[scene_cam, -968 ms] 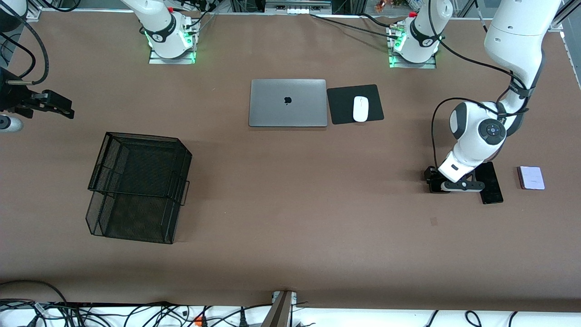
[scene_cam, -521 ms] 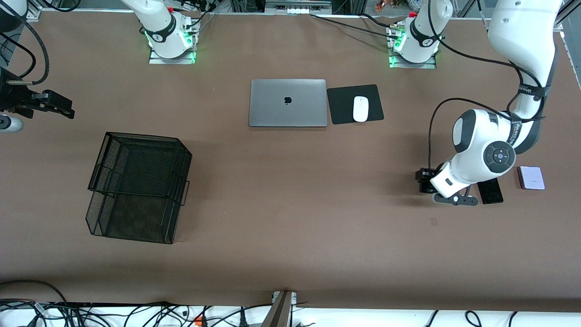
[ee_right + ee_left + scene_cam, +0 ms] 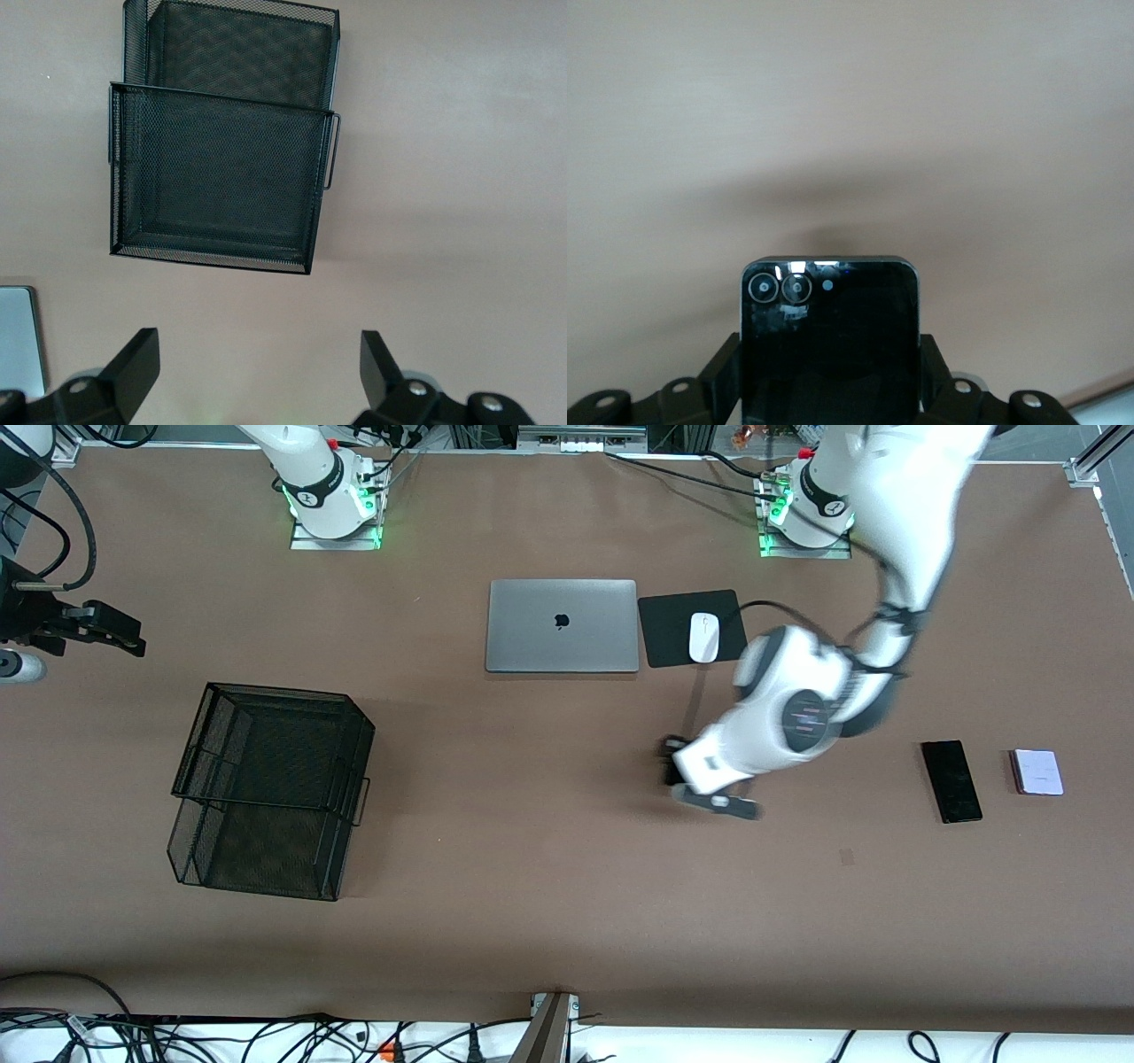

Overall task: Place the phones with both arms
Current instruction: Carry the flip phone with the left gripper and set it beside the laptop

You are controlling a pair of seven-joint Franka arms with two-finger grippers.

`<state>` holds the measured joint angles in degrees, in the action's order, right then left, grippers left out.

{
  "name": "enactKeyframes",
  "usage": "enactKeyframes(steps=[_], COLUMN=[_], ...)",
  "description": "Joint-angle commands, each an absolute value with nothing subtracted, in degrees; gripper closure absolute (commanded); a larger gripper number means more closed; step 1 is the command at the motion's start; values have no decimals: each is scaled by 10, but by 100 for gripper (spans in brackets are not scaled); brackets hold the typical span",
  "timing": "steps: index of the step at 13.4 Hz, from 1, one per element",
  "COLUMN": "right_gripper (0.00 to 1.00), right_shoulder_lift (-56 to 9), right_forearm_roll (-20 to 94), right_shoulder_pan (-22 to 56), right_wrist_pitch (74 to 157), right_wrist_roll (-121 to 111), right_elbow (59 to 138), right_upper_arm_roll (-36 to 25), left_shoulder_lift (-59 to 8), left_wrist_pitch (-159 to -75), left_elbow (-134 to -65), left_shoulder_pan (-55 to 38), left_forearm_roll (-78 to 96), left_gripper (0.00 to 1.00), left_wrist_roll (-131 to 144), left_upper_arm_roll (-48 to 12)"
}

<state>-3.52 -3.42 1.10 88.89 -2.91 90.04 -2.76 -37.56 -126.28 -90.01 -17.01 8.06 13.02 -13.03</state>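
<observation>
My left gripper [image 3: 678, 772] is shut on the small black flip phone [image 3: 830, 345], whose camera dots show in the left wrist view. It holds the phone above bare table between the mouse pad and the long black slab [image 3: 951, 780]. The slab lies flat toward the left arm's end of the table, with the pale lavender-white phone [image 3: 1037, 771] beside it. My right gripper [image 3: 111, 633] waits open and empty in the air at the right arm's end of the table. Its fingers [image 3: 135, 359] stand wide apart in the right wrist view.
A black wire mesh basket [image 3: 270, 788] stands toward the right arm's end and also shows in the right wrist view [image 3: 213, 93]. A closed silver laptop [image 3: 562, 625] and a white mouse [image 3: 703, 637] on a black pad [image 3: 664, 633] lie near the bases.
My left arm has swung from beside the black slab toward the table's middle, carrying the flip phone. The slab now shows fully. The right arm has not moved.
</observation>
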Motion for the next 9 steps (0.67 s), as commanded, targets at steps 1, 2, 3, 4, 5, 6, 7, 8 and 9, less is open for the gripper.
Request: enactKeyframes(steps=[1,2,3,4,5,6,7,8,9], right_gripper=[0,0,0,0,0,0,0,0,0], right_shoulder_lift=[-31,-31,-31,-31,-31,-31,-31,-31,-32], right_forearm_roll=[-38,-38,-38,-38,-38,-38,-38,-39,-39], right_shoulder_pan=[10,10,10,10,10,10,10,10,11], right_wrist_pitch=[891,891,892,892,892,892,892,891,891], right_wrist_roll=[-25,-25,-25,-25,-25,-25,-25,-26,-25], right_elbow=[906,906,906,906,906,906,906,906,906], right_upper_arm_roll=[-23,-24,-23,-23,-23,-23,-23,-23,-23], left_shoulder_lift=[-444,-462,-480,-492,-498,-498,-495,-484,-469], left_wrist_pitch=[-1372,-1427,-1471,-1500,-1518,-1519,-1519,-1515,-1508], left_elbow=[-853,-853,-853,-853,-853,-853,-861,-875,-881], left_shoulder_pan=[-251,-275,-293,-307,-316,-317,-314,-310,-302], left_forearm_roll=[87,87,87,87,87,86,84,83,83], left_gripper=[62,62,61,59,50,25,0,0,0], left_wrist_roll=[254,295,328,351,366,369,367,368,370], left_upper_arm_roll=[-120,-119,-119,-119,-118,-118,-117,-118,-117])
